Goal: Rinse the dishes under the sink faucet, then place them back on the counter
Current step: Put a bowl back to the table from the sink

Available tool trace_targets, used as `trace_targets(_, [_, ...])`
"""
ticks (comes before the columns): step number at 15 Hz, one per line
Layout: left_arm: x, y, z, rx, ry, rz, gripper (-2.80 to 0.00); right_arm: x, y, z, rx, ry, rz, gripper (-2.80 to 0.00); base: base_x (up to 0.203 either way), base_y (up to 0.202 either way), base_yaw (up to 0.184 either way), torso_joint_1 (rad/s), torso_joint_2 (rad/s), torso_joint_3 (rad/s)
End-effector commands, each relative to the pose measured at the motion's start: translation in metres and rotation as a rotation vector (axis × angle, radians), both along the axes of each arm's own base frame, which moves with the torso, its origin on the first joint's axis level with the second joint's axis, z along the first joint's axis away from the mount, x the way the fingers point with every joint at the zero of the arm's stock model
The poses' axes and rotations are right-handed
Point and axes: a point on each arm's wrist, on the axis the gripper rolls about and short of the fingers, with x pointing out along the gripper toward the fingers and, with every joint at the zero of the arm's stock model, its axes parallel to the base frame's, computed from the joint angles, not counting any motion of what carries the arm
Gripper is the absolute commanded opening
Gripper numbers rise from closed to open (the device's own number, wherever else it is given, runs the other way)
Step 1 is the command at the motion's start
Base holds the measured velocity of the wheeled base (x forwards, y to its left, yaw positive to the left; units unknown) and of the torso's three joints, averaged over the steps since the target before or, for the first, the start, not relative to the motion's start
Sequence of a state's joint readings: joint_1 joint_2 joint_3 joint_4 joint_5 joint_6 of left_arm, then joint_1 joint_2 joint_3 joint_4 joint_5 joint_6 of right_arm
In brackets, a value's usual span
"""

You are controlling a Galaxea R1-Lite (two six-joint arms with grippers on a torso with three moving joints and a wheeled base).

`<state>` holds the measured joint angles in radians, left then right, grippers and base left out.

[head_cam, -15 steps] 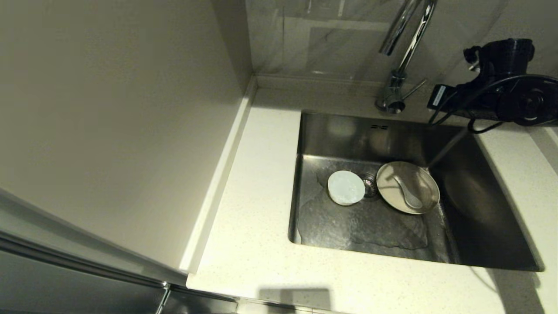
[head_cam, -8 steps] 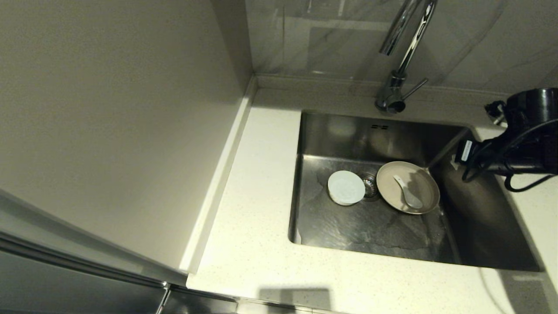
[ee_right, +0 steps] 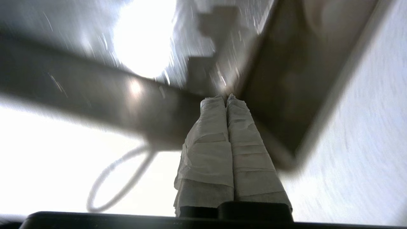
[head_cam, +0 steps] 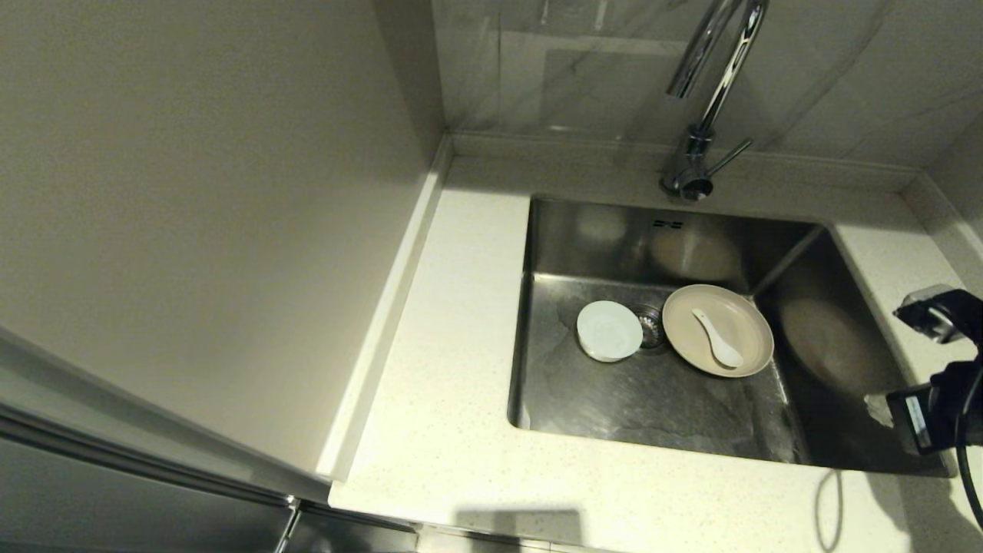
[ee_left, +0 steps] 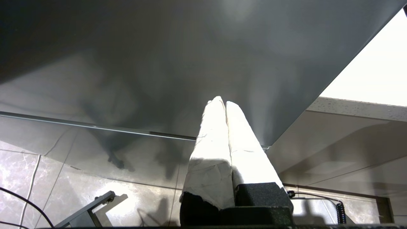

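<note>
In the head view the sink (head_cam: pixel 653 411) holds all the dishes. A small white bowl (head_cam: pixel 609 331) sits left of the drain strainer (head_cam: pixel 652 326). The cream-white plate (head_cam: pixel 729 316) lies right of it, with the short spoon (head_cam: pixel 719 347) resting on it. The chrome faucet (head_cam: pixel 707 92) rises behind the basin, its spout over the back. My right gripper (head_cam: pixel 877 407) hangs shut and empty over the sink's near right corner, well away from the dishes; its tips (ee_right: pixel 226 97) point at the basin's (ee_right: pixel 286 79) corner. My left gripper (ee_left: pixel 222 102) is shut, parked below the counter.
The speckled counter (head_cam: pixel 445 346) runs left and in front of the sink, with a tall cabinet side (head_cam: pixel 192 230) on the left. The looped shadow of my right arm's cable lies on the front right counter. A low raised back edge meets the tiled wall.
My right arm has drawn back from beside the faucet lever, moving along the sink's right side to its near right corner. The dishes have not moved.
</note>
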<state>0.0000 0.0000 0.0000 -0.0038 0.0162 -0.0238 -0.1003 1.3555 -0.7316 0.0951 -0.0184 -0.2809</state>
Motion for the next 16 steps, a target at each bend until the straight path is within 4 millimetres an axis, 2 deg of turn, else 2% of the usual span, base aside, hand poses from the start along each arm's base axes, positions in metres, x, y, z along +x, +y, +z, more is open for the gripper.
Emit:
trace_targets(1, [0.0, 0.0, 0.0, -0.001, -0.004, 0.001, -2.8, -0.027, 0.001, -0.005, -0.099, -0.009, -0.057, -2.8, 0.0, 0.0, 0.0, 0.0, 0.0, 0.0])
trace_targets(3, [0.0, 0.0, 0.0, -0.001, -0.004, 0.001, -2.8, -0.021, -0.005, -0.004, -0.15, -0.043, -0.139, -2.8, 0.0, 0.0, 0.0, 0.0, 0.0, 0.0])
trace_targets(5, [0.0, 0.0, 0.0, -0.001, -0.004, 0.001, -2.8, -0.007, -0.007, -0.011, -0.133, -0.005, -0.125, -2.8, 0.0, 0.0, 0.0, 0.0, 0.0, 0.0])
trace_targets(6, [0.0, 0.0, 0.0, -0.001, -0.004, 0.001, -2.8, 0.002, -0.008, -0.012, -0.116, 0.003, -0.121, -2.8, 0.0, 0.0, 0.0, 0.0, 0.0, 0.0])
trace_targets(8, [0.0, 0.0, 0.0, -0.001, -0.004, 0.001, -2.8, 0.03, -0.004, 0.004, -0.05, -0.037, -0.089, -2.8, 0.0, 0.0, 0.0, 0.0, 0.0, 0.0])
trace_targets(12, [0.0, 0.0, 0.0, -0.001, -0.004, 0.001, -2.8, 0.08, 0.034, 0.028, 0.016, -0.07, 0.1, -2.8, 0.0, 0.0, 0.0, 0.0, 0.0, 0.0])
trace_targets(14, [0.0, 0.0, 0.0, -0.001, -0.004, 0.001, -2.8, 0.102, 0.061, 0.022, 0.034, -0.037, 0.173, -2.8, 0.0, 0.0, 0.0, 0.0, 0.0, 0.0])
trace_targets(16, [0.0, 0.0, 0.0, -0.001, -0.004, 0.001, -2.8, 0.12, 0.075, 0.016, 0.03, -0.025, 0.194, -2.8, 0.0, 0.0, 0.0, 0.0, 0.0, 0.0])
